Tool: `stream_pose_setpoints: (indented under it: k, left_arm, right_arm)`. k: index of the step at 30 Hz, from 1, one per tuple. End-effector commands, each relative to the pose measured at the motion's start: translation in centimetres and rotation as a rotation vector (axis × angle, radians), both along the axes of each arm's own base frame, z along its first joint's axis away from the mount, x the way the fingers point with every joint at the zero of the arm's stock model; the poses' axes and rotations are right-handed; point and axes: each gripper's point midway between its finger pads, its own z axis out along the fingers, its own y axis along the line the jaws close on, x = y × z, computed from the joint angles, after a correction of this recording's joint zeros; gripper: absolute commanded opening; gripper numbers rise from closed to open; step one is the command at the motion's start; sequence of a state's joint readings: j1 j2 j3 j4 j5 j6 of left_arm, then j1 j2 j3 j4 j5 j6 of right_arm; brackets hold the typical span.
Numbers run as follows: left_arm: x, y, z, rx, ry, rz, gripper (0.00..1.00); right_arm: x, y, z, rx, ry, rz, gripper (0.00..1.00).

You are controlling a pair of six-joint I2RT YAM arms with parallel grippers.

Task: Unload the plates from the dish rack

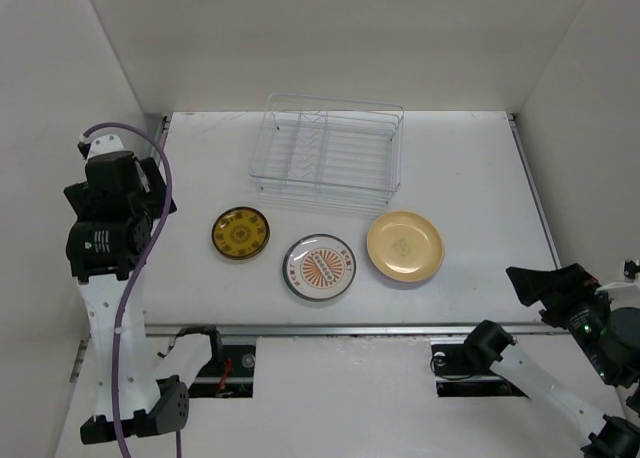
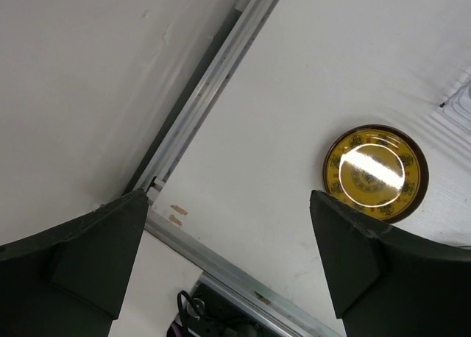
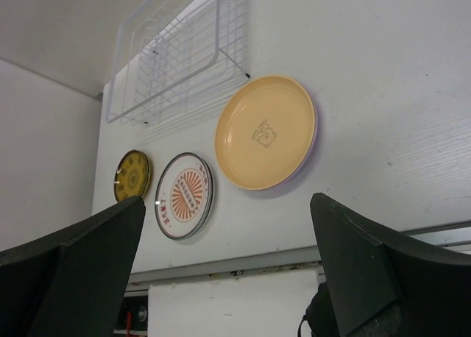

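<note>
Wire dish rack [image 1: 330, 148] — long axis left-right

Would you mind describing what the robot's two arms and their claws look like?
Both arms have white links joined by black cylindrical joint housings. The left arm carries a purple cable looping along it and a small white label on a black housing; the right arm shows a small green light. The left claw and right claw have broad, dark, wedge-shaped fingers.
</note>
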State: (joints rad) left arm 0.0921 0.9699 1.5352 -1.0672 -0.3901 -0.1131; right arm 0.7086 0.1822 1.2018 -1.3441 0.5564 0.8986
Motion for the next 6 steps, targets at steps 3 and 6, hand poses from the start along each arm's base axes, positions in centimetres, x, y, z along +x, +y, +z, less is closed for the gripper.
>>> stream_pose_setpoints:
  k: [3,6]
  left_arm:
    - [-0.66,-0.56,0.81,-0.011,-0.035,-0.028,0.92]
    - [-0.93,-0.99,1.06,-0.023,-0.054,-0.048,0.92]
  right_arm:
    - [-0.50,0.04,0.09,0.029,-0.030,0.027,1.00]
    - [-0.78,0.01,-0.12,0.040,-0.039,0.036,1.00]
